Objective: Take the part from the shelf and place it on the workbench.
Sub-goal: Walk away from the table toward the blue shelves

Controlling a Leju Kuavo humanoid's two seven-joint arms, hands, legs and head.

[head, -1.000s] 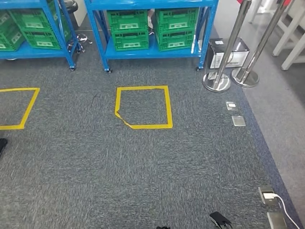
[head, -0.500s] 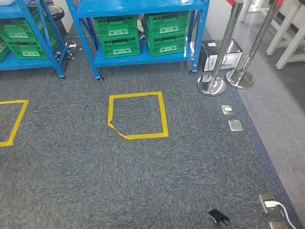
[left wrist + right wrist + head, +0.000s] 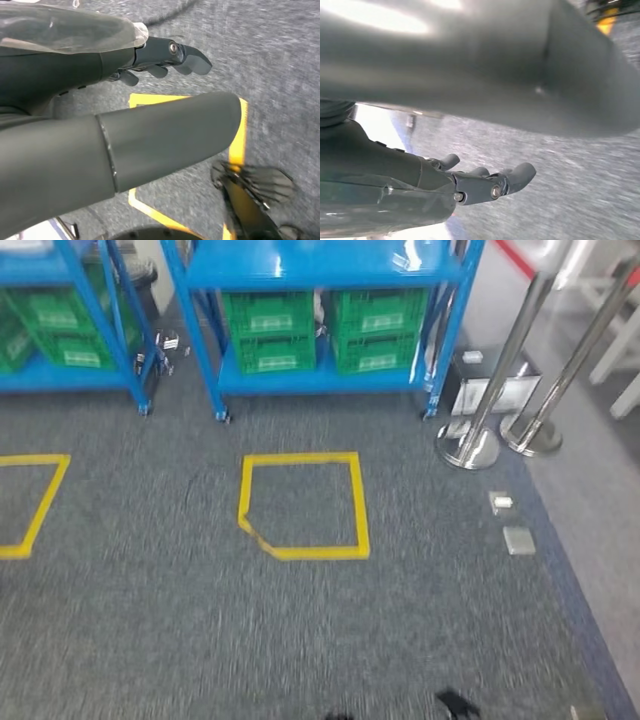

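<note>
Yellow tape square (image 3: pixel 303 506) on grey carpet (image 3: pixel 189 620) beside steel stanchions (image 3: pixel 472 435).

Crates (image 3: pixel 275 330) sit on the far shelf (image 3: pixel 317 270); a taped square (image 3: pixel 302 505) lies nearer on the carpet (image 3: pixel 189 620); posts (image 3: pixel 490 390) stand right.

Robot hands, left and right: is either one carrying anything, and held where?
Nothing is held. The left robot hand and the right robot hand both hang over the carpet with fingers apart.
</note>
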